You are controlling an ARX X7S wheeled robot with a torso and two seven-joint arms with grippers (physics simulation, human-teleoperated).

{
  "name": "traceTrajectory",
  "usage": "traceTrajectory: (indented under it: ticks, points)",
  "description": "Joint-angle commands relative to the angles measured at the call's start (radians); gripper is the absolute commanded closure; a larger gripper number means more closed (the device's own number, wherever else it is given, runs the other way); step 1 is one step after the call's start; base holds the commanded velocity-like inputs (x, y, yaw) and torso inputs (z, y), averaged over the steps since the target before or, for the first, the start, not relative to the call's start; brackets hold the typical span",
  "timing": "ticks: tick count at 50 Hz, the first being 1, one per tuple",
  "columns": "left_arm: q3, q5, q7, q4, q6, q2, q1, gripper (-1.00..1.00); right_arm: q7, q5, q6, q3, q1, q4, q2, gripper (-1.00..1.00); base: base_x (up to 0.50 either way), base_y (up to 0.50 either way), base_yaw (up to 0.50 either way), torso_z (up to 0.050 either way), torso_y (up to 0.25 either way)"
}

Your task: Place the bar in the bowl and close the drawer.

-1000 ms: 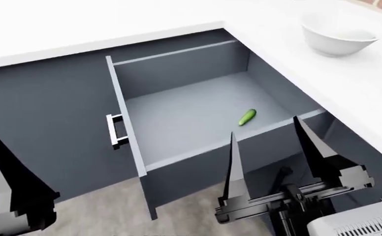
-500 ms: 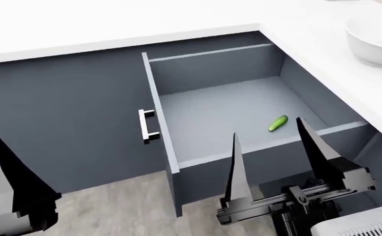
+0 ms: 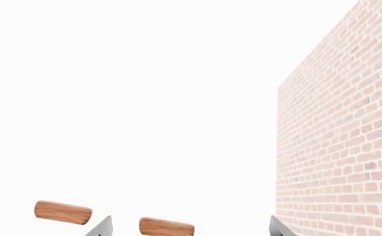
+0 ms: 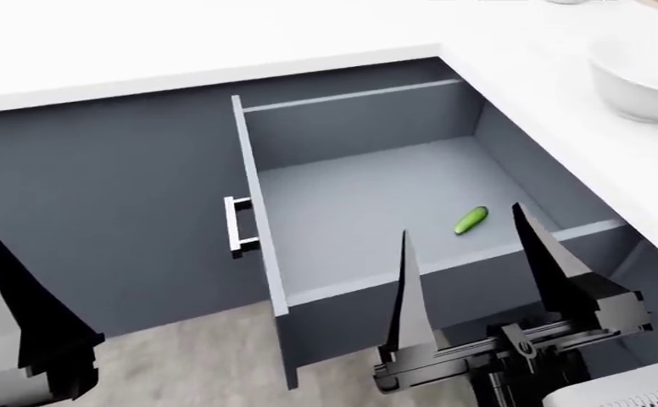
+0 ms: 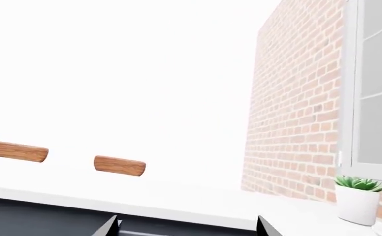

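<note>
The drawer (image 4: pixel 363 212) stands pulled out under the white worktop (image 4: pixel 193 42), a small green cucumber (image 4: pixel 471 220) lying inside. The bowl (image 4: pixel 644 80) sits on the worktop, well apart. The bar cannot be made out. The right hand (image 4: pixel 471 246) hangs wide open and empty before the drawer; the left hand (image 4: pixel 13 322) is open and empty too.

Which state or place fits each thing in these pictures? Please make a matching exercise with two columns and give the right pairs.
Things:
1. drawer
2. bowl
3. small green item
4. right end effector

Places or states:
A. on the white counter
B. lying inside the drawer
C. pulled open
D. open and empty, in front of the drawer

Pairs: 1-C, 2-A, 3-B, 4-D
</note>
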Motion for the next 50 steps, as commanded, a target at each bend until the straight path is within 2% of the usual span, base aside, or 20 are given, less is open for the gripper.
traceTrajectory:
  ticks: [1, 21, 42, 50]
  points:
    - [0.000, -0.004, -0.002, -0.002, 0.005, -0.003, 0.002, -1.00, -0.005, 0.018, 0.019, -0.004, 0.014, -0.017, 0.001, -1.00, 0.30, 0.12, 0.00, 0.000, 0.000]
    - [-0.007, -0.010, -0.008, -0.010, 0.023, -0.007, 0.011, -1.00, 0.007, 0.005, 0.026, -0.015, 0.022, -0.002, -0.007, -1.00, 0.23, 0.18, 0.00, 0.000, 0.000]
    - [-0.007, -0.024, -0.010, -0.006, 0.031, -0.016, 0.020, -1.00, 0.018, -0.020, 0.007, -0.023, 0.010, -0.007, 0.001, -1.00, 0.02, 0.06, 0.00, 0.000, 0.000]
    - [0.016, -0.041, -0.006, 0.009, -0.048, -0.040, -0.014, -1.00, 0.031, -0.016, 0.016, -0.007, 0.009, -0.029, 0.008, -1.00, 0.00, 0.00, 0.00, 0.000, 0.000]
